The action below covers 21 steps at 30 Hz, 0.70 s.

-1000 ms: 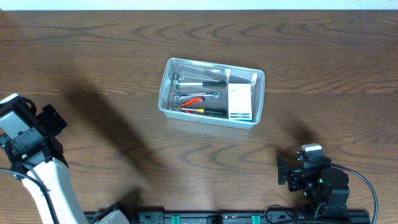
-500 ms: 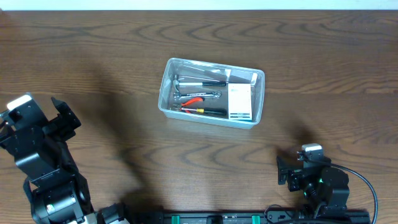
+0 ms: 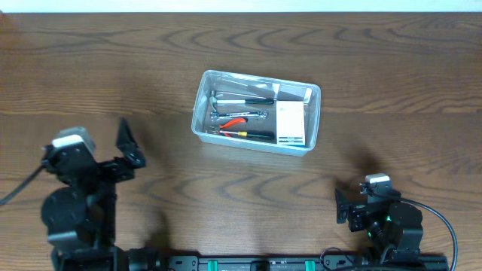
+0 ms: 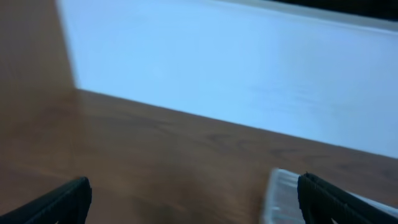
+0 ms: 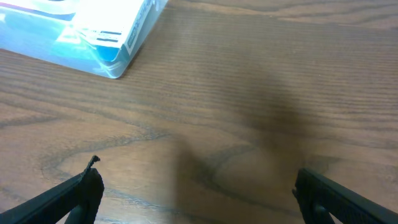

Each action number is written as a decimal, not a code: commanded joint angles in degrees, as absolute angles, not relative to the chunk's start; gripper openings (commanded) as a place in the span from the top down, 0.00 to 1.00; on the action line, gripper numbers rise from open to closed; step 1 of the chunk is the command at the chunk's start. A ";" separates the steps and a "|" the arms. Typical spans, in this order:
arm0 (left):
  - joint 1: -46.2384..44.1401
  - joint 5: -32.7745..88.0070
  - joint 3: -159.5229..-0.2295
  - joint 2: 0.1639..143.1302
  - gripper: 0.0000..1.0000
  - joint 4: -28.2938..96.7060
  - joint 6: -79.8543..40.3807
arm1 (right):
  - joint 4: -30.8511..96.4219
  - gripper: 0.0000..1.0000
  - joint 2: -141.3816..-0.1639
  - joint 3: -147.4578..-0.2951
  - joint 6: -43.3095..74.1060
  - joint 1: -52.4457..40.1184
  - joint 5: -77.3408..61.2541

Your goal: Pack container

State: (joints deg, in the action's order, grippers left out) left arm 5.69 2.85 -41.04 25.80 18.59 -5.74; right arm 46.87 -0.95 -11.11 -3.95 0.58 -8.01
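Entry: geometry check before the next move.

Container [image 3: 252, 145]: sits mid-table [image 3: 392, 90], well apart from both arms. Its long axis runs left to right across the table, tilted slightly, with the right end a little nearer the robot. Inside, a cluster of hand tools [image 3: 239, 114] fills the left part and a white box [image 3: 291, 123] stands against the right end. The overhead view shows no loose item outside it.

Left gripper [image 3: 129, 146]: released, with the fingers spread wide and nothing between them. It points toward the far side of the table, with the container's left short wall off to its right. The wrist view is blurred; its fingertips [image 4: 65, 199] sit at the two lower corners and only a pale edge of the container shows low on the right.

Right gripper [image 3: 340, 208]: also released and empty, parked near the robot's edge of the table. Its fingertips [image 5: 74, 193] frame bare wood. The container's near right corner, with the box behind the clear wall, sits at the upper left of that view, so the container lies ahead and to the left.

Judgement: the right gripper looks nearer to the container than the left. The left points across the long axis. The contents appear loaded, so packing looks near done.
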 commanded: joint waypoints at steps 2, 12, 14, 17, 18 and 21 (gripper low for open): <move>2.31 4.56 -33.08 23.55 0.02 12.05 -7.81 | 46.92 0.01 -0.32 -10.59 -3.27 1.15 -8.40; -0.10 4.49 -16.03 11.40 0.02 5.02 -7.79 | 46.92 0.01 -0.32 -10.59 -3.27 1.15 -8.43; -0.10 4.54 -13.63 9.28 0.02 5.02 -7.81 | 46.92 0.01 -0.32 -10.59 -3.27 1.15 -8.43; -0.10 4.54 -10.87 6.59 0.02 5.02 -7.81 | 46.92 0.01 -0.32 -10.59 -3.27 1.15 -8.40; -0.08 4.51 -9.98 5.69 0.02 5.02 -7.79 | 46.92 0.01 -0.32 -10.59 -3.27 1.15 -8.43; -0.08 4.23 -7.57 3.57 0.02 5.02 -7.60 | 46.92 0.01 -0.32 -10.59 -3.27 1.15 -8.40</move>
State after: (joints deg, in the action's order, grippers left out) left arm 0.19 4.16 -9.13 5.54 5.48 -7.51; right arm 46.89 -0.93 -11.09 -3.95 0.58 -8.01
